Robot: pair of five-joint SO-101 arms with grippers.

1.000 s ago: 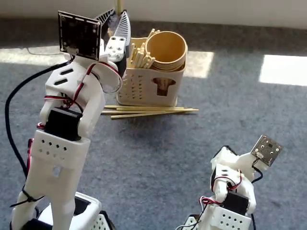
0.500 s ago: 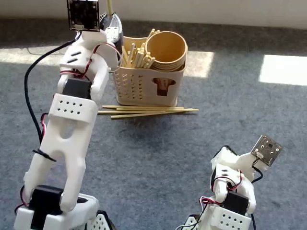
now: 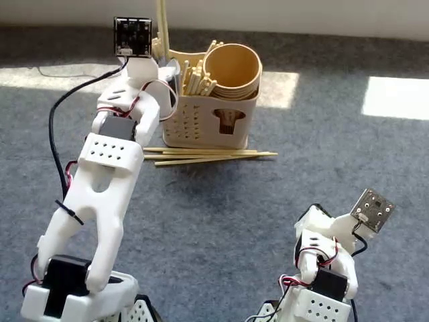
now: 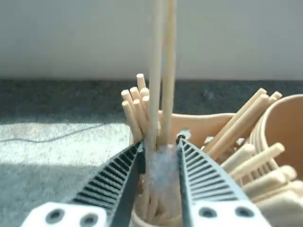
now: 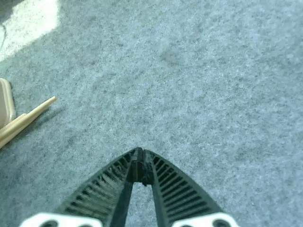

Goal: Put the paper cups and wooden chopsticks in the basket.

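My left gripper (image 4: pixel 160 147) is opening around a pair of wooden chopsticks (image 4: pixel 162 66) that stand upright between its fingers. It sits over the left end of the cream basket (image 3: pixel 211 124), where several more chopsticks (image 3: pixel 194 75) lean. In the high view the upright chopsticks (image 3: pixel 161 23) rise above the left gripper (image 3: pixel 169 66). Stacked paper cups (image 3: pixel 232 67) fill the basket's right side. Several loose chopsticks (image 3: pixel 208 155) lie on the carpet along the basket's front. My right gripper (image 5: pixel 140 172) is shut on nothing, low over bare carpet, with the right arm (image 3: pixel 328 258) folded at the lower right.
Grey carpet (image 3: pixel 268 201) covers the floor, with sunlit patches at the back right (image 3: pixel 395 97). A black cable (image 3: pixel 57 127) runs along the left arm. A chopstick tip (image 5: pixel 33 111) and the basket's corner (image 5: pixel 5 106) show in the right wrist view.
The left arm has come down over the basket's left end, carrying the upright chopsticks with it. The right arm has not moved.
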